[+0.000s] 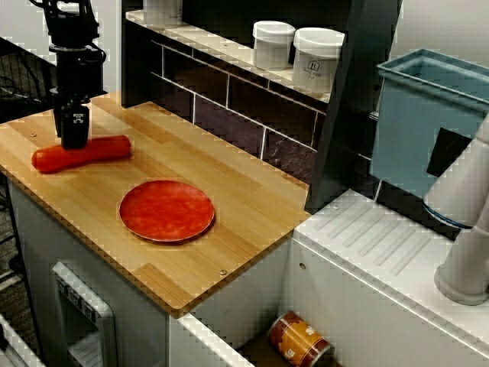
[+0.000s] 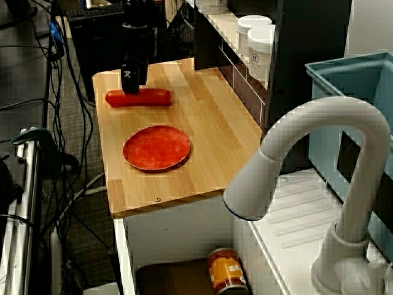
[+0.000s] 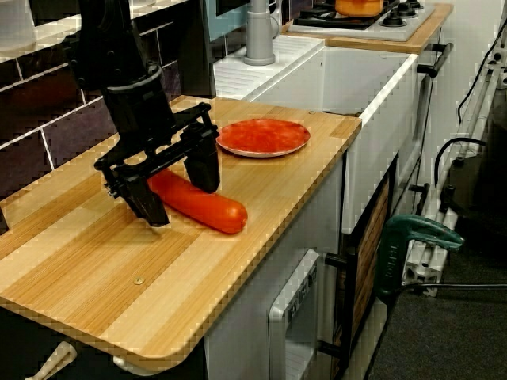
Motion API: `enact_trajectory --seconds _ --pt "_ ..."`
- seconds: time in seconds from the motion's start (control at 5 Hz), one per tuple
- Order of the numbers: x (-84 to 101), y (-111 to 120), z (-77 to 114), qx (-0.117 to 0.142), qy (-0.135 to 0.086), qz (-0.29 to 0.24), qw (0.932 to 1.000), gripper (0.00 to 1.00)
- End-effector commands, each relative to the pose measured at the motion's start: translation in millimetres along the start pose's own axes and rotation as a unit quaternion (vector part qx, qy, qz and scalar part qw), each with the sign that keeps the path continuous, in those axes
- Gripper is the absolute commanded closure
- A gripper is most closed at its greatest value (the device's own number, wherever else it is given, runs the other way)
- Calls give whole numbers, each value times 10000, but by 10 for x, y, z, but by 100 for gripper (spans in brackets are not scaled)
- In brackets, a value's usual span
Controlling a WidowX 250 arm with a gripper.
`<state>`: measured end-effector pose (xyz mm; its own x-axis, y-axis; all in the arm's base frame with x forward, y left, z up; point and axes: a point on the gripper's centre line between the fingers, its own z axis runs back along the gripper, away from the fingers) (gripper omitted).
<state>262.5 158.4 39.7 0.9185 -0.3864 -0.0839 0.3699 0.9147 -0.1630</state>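
Observation:
An orange-red carrot (image 1: 95, 152) (image 2: 153, 98) (image 3: 212, 209) lies flat on the wooden counter (image 1: 237, 206), at its end away from the sink. My black gripper (image 1: 75, 139) (image 2: 131, 90) (image 3: 176, 190) points down over the carrot's middle. In the low view from the counter's end, its two fingers (image 3: 150, 204) stand apart with that part between them, tips close to the wood. I cannot tell whether the fingers touch the carrot. A round red plate (image 1: 166, 210) (image 2: 156, 147) (image 3: 263, 136) sits empty on the counter, a short way from the carrot towards the sink.
Two white jars (image 1: 273, 44) (image 1: 317, 60) stand on the shelf above the dark tiled backsplash. A teal bin (image 1: 428, 122) and a white faucet (image 2: 319, 153) are by the sink. A can (image 1: 299, 340) lies in the basin. A green clamp (image 3: 416, 237) hangs beside the counter.

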Motion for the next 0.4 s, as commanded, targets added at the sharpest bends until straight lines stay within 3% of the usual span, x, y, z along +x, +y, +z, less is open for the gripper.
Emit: enact_trajectory --seconds 0.0,0.2 --pt "-57 -147 82 150 -167 -146 9996 0" --pt "-22 -145 10 196 -118 -117 9997 0"
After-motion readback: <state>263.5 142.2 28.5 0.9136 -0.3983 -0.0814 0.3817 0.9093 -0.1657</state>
